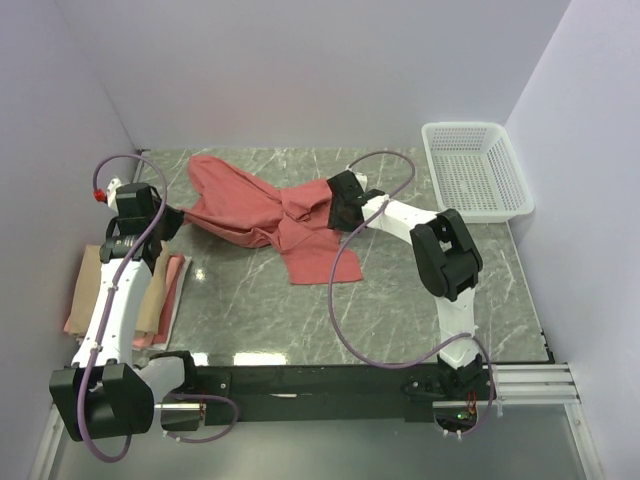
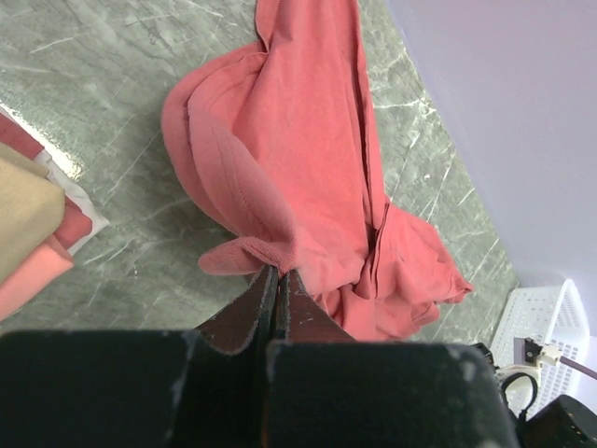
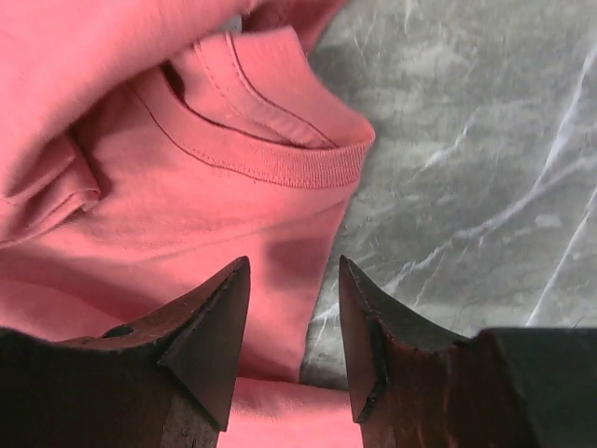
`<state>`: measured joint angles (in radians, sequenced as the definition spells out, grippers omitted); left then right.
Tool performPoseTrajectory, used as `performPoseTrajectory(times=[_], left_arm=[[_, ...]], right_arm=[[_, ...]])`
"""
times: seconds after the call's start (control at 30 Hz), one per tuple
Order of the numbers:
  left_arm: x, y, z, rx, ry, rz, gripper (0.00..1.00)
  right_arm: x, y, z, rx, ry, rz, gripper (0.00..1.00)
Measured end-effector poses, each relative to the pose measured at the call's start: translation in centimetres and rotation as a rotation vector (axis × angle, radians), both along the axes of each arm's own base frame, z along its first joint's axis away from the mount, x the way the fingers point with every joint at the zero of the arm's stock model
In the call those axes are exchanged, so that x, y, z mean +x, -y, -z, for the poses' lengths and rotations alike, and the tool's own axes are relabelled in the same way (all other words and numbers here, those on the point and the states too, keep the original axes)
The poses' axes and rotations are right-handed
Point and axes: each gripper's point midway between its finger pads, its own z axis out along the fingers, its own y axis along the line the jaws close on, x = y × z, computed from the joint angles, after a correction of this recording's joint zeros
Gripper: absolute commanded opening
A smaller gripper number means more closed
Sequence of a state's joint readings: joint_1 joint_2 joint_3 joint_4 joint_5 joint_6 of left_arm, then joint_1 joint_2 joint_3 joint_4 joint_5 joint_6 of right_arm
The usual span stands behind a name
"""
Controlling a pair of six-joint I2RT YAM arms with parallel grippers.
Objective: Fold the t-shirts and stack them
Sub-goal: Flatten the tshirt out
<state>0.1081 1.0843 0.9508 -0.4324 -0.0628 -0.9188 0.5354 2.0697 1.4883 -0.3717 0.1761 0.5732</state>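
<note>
A salmon-red t-shirt point(image 1: 265, 215) lies crumpled across the middle of the marble table, and shows in the left wrist view point(image 2: 289, 149) as well. My left gripper point(image 1: 180, 215) is shut, its tips point(image 2: 280, 271) pinching a fold at the shirt's left end. Over the shirt's right side, my right gripper point(image 1: 335, 212) is open. Its fingers point(image 3: 294, 271) straddle the fabric's edge just below the ribbed collar point(image 3: 270, 159), with nothing held. A folded tan-beige t-shirt point(image 1: 115, 285) rests on a folded pink t-shirt point(image 1: 172, 285) at the left edge.
A white mesh basket point(image 1: 475, 170) stands at the back right corner, and appears in the left wrist view point(image 2: 550, 327) too. The folded stack point(image 2: 28, 219) sits partly under my left arm. White walls close in the table on three sides.
</note>
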Motion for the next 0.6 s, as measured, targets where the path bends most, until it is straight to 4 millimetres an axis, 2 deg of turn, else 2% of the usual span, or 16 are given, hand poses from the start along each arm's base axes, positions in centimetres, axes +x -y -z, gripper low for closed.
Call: performPoseTrajectory(times=[0.27,0.47,0.57,0.6], left_arm=[[0.0,0.2,0.0,-0.011,0.001,0.014,0.01],[0.1,0.3,0.1,-0.017,-0.001,0.021,0.01],[0.1,0.3,0.1,-0.02,0.001,0.024,0.01],[0.2,0.3,0.0,-0.02,0.002,0.024,0.01]], right_arm=[[-1.0,0.7,0.6,-0.063,-0.024,0.023,0.49],[-1.3,-0.3,1.4,-0.098,-0.034,0.005,0.46],[-1.2,-0.6,1.4,-0.105,-0.031,-0.001,0.27],[-1.1,-0.7,1.4,-0.106,-0.029,-0.002,0.12]])
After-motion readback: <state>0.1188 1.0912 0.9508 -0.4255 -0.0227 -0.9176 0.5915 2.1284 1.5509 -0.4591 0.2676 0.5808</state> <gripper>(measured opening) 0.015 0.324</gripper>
